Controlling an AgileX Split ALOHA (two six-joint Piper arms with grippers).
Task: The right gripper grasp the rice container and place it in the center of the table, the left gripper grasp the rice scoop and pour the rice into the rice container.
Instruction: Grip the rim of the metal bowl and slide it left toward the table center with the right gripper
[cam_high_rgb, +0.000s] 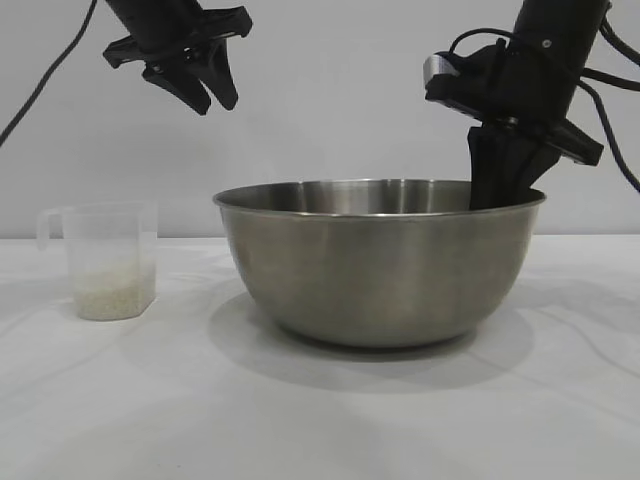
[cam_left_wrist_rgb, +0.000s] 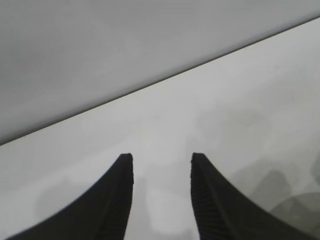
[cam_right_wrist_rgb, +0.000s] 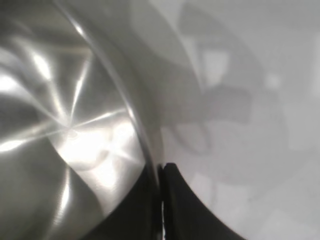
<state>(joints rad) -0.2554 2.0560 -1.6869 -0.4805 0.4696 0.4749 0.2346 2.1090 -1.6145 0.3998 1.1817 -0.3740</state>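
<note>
The rice container (cam_high_rgb: 380, 265), a big steel bowl, stands on the white table (cam_high_rgb: 320, 420) near the middle. My right gripper (cam_high_rgb: 498, 190) reaches down over the bowl's right rim. In the right wrist view this gripper (cam_right_wrist_rgb: 161, 167) is shut on the thin rim, one finger inside the rice container (cam_right_wrist_rgb: 65, 125) and one outside. The rice scoop (cam_high_rgb: 110, 262), a clear cup with a loop handle, stands at the left with a shallow layer of rice (cam_high_rgb: 113, 295) in it. My left gripper (cam_high_rgb: 214, 98) hangs high above, between scoop and bowl, open and holding nothing (cam_left_wrist_rgb: 161, 157).
A plain grey wall (cam_high_rgb: 330, 100) runs behind the table. Bare tabletop lies in front of the bowl and between it and the cup. The left wrist view shows bare table (cam_left_wrist_rgb: 225, 100), the wall's foot and, in the lower right corner, a bit of the bowl.
</note>
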